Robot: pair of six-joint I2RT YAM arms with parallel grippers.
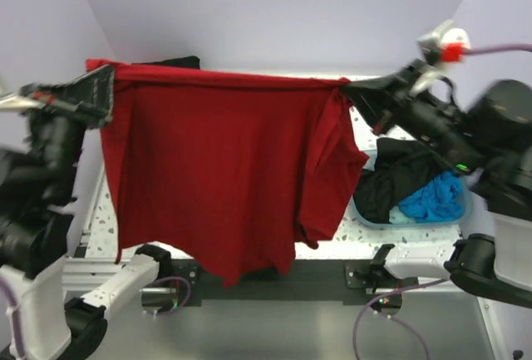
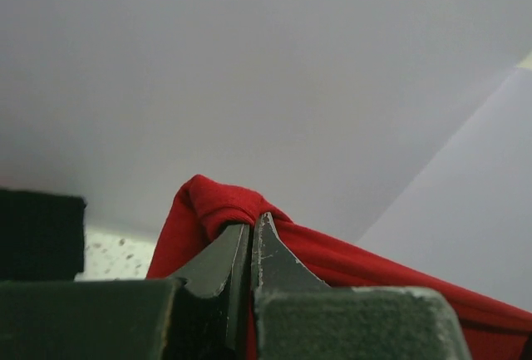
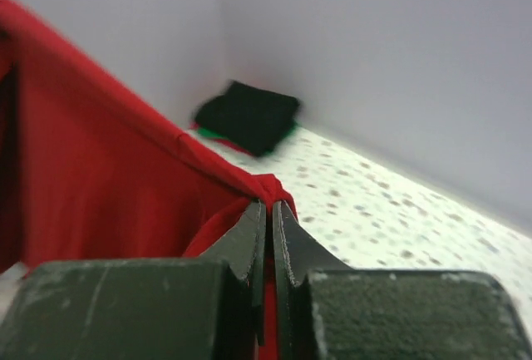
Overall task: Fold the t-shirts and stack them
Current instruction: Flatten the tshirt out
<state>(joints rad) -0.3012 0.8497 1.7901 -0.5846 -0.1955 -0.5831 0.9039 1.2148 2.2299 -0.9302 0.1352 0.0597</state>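
A dark red t-shirt (image 1: 216, 169) hangs stretched in the air between both grippers, its top edge taut and its body draping down over the table. My left gripper (image 1: 106, 92) is shut on its left corner; the wrist view shows red cloth (image 2: 216, 210) bunched between the fingers. My right gripper (image 1: 353, 94) is shut on the right corner (image 3: 278, 187). A folded black shirt over green and red ones (image 3: 248, 116) lies at the table's far left corner, partly hidden in the top view (image 1: 170, 62).
A translucent teal basin (image 1: 461, 213) at the right holds a black shirt (image 1: 399, 177) and a blue shirt (image 1: 436, 198). The white speckled table (image 3: 399, 219) shows beside the hanging shirt. Walls stand close behind and at both sides.
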